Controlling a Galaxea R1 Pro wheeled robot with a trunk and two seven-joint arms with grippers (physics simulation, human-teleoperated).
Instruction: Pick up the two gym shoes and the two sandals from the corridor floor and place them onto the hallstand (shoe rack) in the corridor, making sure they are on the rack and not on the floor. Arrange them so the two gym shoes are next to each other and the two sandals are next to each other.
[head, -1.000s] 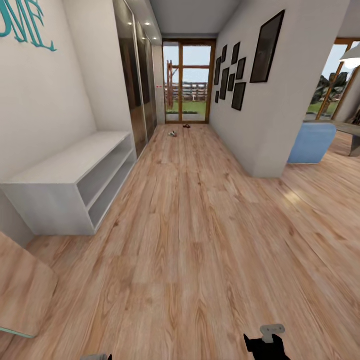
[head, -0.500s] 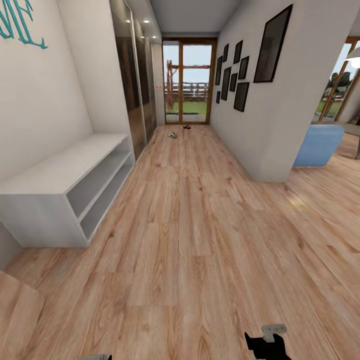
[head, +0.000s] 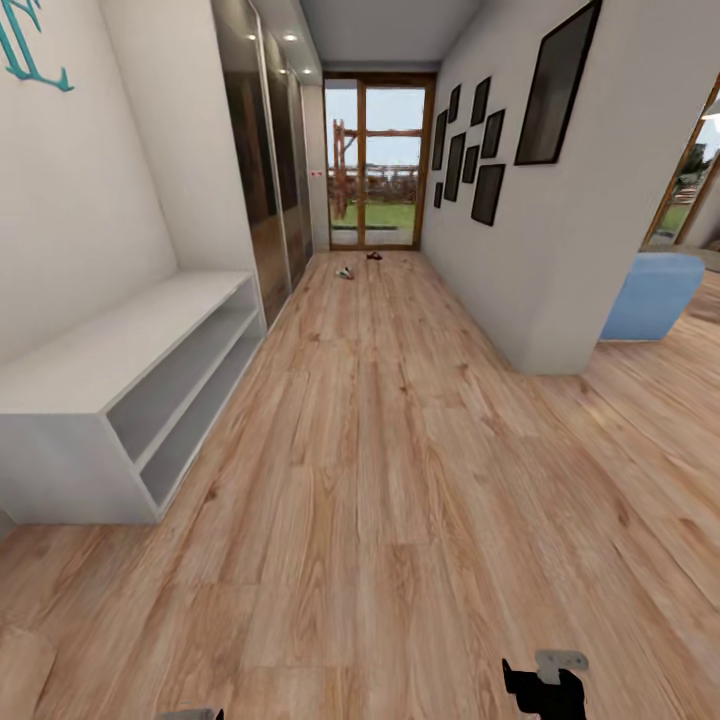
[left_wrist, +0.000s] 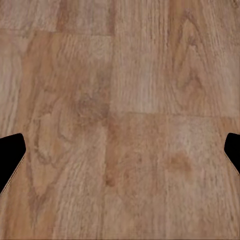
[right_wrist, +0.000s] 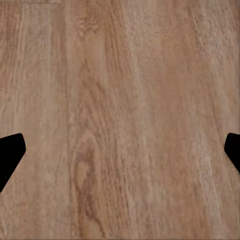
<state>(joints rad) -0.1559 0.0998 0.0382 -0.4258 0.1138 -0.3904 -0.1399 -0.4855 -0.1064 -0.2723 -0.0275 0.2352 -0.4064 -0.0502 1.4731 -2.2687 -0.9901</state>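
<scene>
Wood-grain planks of the corridor floor (head: 380, 480) run from the robot toward a glazed door (head: 378, 165) at the far end; two small shapes lie on the boards just before that door, a pale one (head: 345, 271) and a darker one (head: 373, 255), well apart from the robot and too small to name with certainty, though they are probably among the shoes of the task; no shoe is near either arm. The right gripper (right_wrist: 120, 150) hangs over bare floor in the right wrist view, its two dark fingertips spread wide at the picture's edges with nothing between them; the left gripper (left_wrist: 120, 150) hangs likewise in the left wrist view, spread and empty. The step in hand is judged to be the drive down the corridor; it is done well by keeping to the middle of the planks, arms tucked, and by stopping short of the shapes so that they lie within reach rather than under the base. A white rack (head: 140, 380) with two open shelf rows stands against the left wall beneath teal lettering (head: 30, 45); it narrows the passage on that side; a wall corner (head: 545, 350) juts in on the right, with a blue seat (head: 650, 295) beyond it; dark picture frames (head: 470, 150) hang above; mirrored wardrobe doors (head: 270, 170) follow the rack.
</scene>
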